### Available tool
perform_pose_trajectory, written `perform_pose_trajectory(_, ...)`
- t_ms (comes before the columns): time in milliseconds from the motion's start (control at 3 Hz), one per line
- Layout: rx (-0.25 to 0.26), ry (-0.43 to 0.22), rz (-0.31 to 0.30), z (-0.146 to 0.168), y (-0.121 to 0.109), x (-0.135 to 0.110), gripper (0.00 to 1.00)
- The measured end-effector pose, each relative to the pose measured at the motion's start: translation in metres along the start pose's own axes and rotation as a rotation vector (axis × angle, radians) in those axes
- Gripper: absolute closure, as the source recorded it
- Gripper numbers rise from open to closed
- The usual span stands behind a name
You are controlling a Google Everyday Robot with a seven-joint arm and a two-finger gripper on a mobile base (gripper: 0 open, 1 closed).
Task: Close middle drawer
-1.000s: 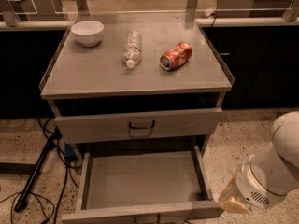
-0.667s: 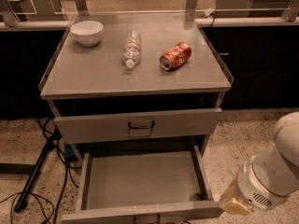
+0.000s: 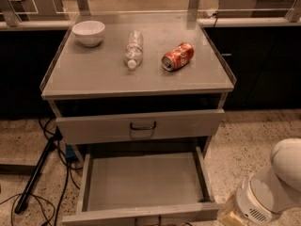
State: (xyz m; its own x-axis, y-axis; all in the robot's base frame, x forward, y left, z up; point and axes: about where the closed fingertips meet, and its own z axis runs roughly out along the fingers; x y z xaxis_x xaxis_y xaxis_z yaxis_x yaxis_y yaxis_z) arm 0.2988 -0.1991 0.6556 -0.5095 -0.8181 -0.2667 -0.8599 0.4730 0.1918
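Observation:
The middle drawer is pulled far out at the bottom of the grey cabinet, and its bare grey inside shows. Its front panel runs along the lower edge of the view. Above it is another drawer front with a small dark loop handle, standing slightly out. My white arm is at the lower right. My gripper shows only as a tan part right beside the open drawer's front right corner; whether it touches the corner I cannot tell.
On the cabinet top lie a white bowl, a clear plastic bottle on its side and a red soda can on its side. Dark cables and a black pole cross the speckled floor on the left.
My arm has sunk a little lower and slightly to the left at the lower right. The drawers and the things on top have not moved.

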Motion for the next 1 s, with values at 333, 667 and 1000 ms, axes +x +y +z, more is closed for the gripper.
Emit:
perform_pose_trajectory(333, -0.006, 0.005, -0.014, 0.0429, -0.0167, 0.0108, 1.0)
perform_pose_trajectory(667, -0.007, 0.004, -0.013, 0.0439, -0.0169, 0.011, 1.0)
perform_pose_trajectory(1000, -0.016, 0.012, -0.008, 0.0476, -0.0143, 0.0143, 1.0)
